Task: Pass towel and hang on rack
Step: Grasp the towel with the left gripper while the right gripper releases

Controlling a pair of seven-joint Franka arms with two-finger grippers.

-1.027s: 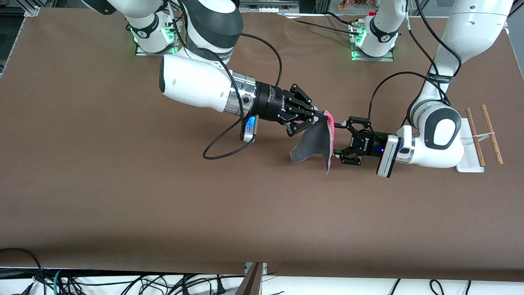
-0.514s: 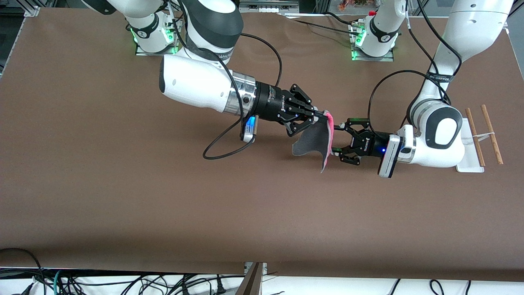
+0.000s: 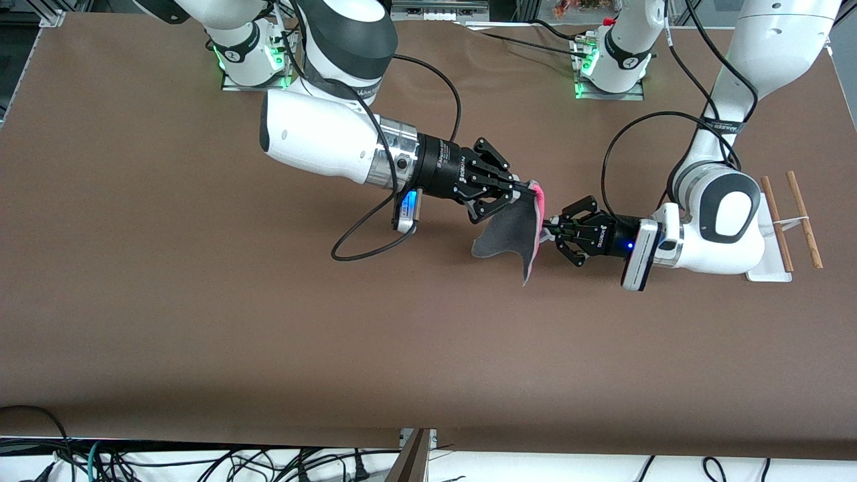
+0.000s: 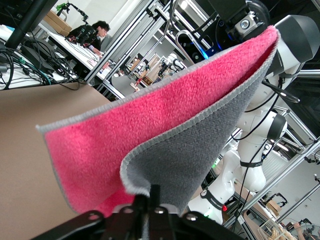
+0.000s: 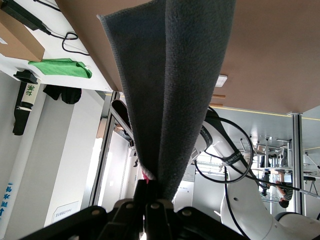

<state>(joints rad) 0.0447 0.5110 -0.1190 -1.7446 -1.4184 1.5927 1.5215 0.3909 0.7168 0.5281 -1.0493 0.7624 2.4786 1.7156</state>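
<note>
The towel, dark grey with a pink back, hangs in the air over the middle of the table. My right gripper is shut on its upper corner. My left gripper is shut on the towel's pink-side edge, lower down. In the left wrist view the towel fills the frame, with the gripper closed on its folded edge. In the right wrist view the grey towel hangs from the closed gripper. The rack, two brown rods on a white base, stands at the left arm's end of the table, partly hidden by the left arm.
A black cable loops onto the table under the right arm. The two arm bases stand along the table edge farthest from the front camera. Bare brown table lies nearer to the front camera.
My left gripper has moved in toward the towel and closed on its edge; its fingers were open before. The towel's lower part has shifted slightly. The right arm has held still.
</note>
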